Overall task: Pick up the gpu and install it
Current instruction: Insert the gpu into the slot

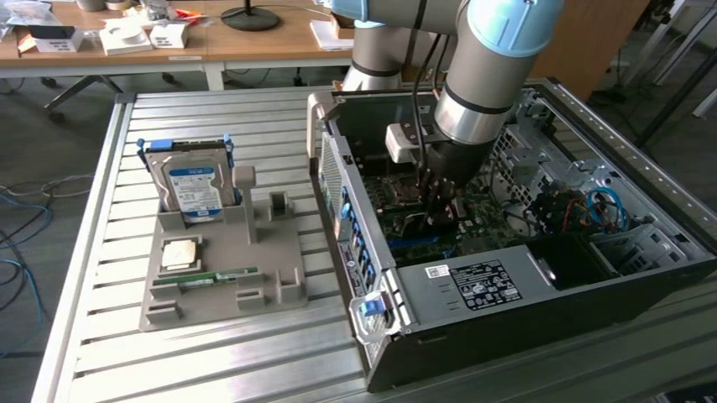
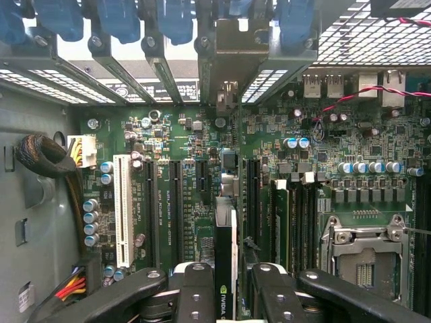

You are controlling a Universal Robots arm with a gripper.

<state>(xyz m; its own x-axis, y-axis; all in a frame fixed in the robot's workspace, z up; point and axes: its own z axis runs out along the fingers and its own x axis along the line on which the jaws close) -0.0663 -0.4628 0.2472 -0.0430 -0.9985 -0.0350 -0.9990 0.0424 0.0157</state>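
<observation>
My fingers (image 2: 225, 286) are clamped on the gpu (image 2: 226, 249), holding it edge-on and upright between them inside the open case (image 1: 448, 285). In the wrist view the card's dark edge runs straight up from my grip toward 12 o'clock, hanging over the motherboard (image 2: 182, 195) between the black slots, with the white slot (image 2: 122, 208) off at 9 o'clock and the rear bracket (image 2: 225, 54) beyond the card's far end. From outside, my arm (image 1: 476, 92) reaches down into the case; at its 9 o'clock the hard drive (image 1: 193, 186) stands in the grey holder (image 1: 224, 269) on the counter (image 1: 101, 252).
</observation>
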